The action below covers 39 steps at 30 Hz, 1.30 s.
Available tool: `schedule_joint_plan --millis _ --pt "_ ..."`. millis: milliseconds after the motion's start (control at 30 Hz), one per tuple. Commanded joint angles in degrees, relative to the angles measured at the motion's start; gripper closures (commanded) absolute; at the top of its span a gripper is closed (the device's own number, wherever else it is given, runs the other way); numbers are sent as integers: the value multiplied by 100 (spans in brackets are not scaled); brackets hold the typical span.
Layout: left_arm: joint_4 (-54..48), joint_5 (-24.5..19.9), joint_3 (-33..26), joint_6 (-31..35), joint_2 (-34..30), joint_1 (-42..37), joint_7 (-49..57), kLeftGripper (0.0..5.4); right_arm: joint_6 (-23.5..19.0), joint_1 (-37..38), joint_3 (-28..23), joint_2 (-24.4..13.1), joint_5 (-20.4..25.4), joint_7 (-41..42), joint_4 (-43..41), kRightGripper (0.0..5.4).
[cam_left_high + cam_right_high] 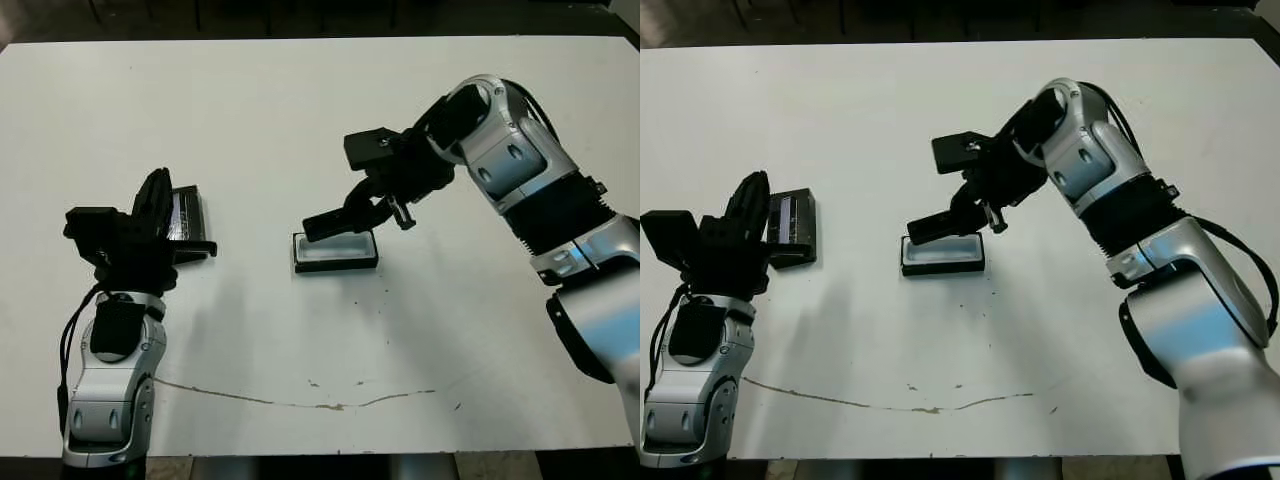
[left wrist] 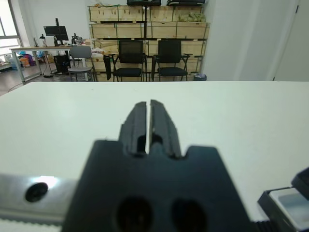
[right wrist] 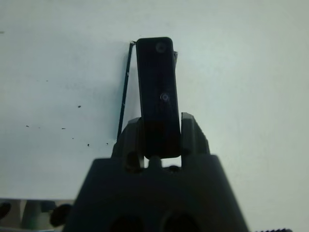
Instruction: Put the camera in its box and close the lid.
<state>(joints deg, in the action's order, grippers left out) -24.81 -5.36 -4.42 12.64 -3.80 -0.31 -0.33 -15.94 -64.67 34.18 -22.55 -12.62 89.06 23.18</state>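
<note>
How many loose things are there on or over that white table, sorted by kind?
Camera, held in the right gripper over the box: 1
Box, open, white inside: 1
Lid, flat beside the left gripper: 1
Total: 3

The two head views look down on the table [image 1: 300, 330] and share the whole scene. Each wrist view looks closely along its own fingers; the left one faces the room.
</note>
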Motion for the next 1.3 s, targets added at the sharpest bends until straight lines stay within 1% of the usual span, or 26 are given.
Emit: schedule_joint_plan --millis 33,100,267,367,633,800,933,1000,1300 --pt "-23 82 44 149 18 84 56 540 -277 159 145 -91 -103 70 -248 483" --pt "-40 112 76 142 16 98 69 540 -383 224 154 -128 -135 19 -374 483" --pt "-68 142 110 145 36 136 83 540 -498 417 173 -233 -304 -153 -698 483" --pt "-88 112 98 181 59 149 84 540 -675 508 200 -273 -397 -237 -838 483" --pt "-81 110 89 179 87 167 67 540 -873 547 304 -340 -633 -391 -1040 483" --pt "-47 131 91 140 85 165 46 540 -762 556 342 -354 -666 -452 -1047 483" --pt "-30 140 91 121 83 160 45 540 -860 554 381 -340 -713 -478 -1034 483" --pt "-31 135 90 134 99 158 58 540 -828 560 386 -334 -714 -480 -1020 483" --pt "-46 152 114 106 106 186 39 540 -519 579 546 -341 -768 -356 -1075 483"
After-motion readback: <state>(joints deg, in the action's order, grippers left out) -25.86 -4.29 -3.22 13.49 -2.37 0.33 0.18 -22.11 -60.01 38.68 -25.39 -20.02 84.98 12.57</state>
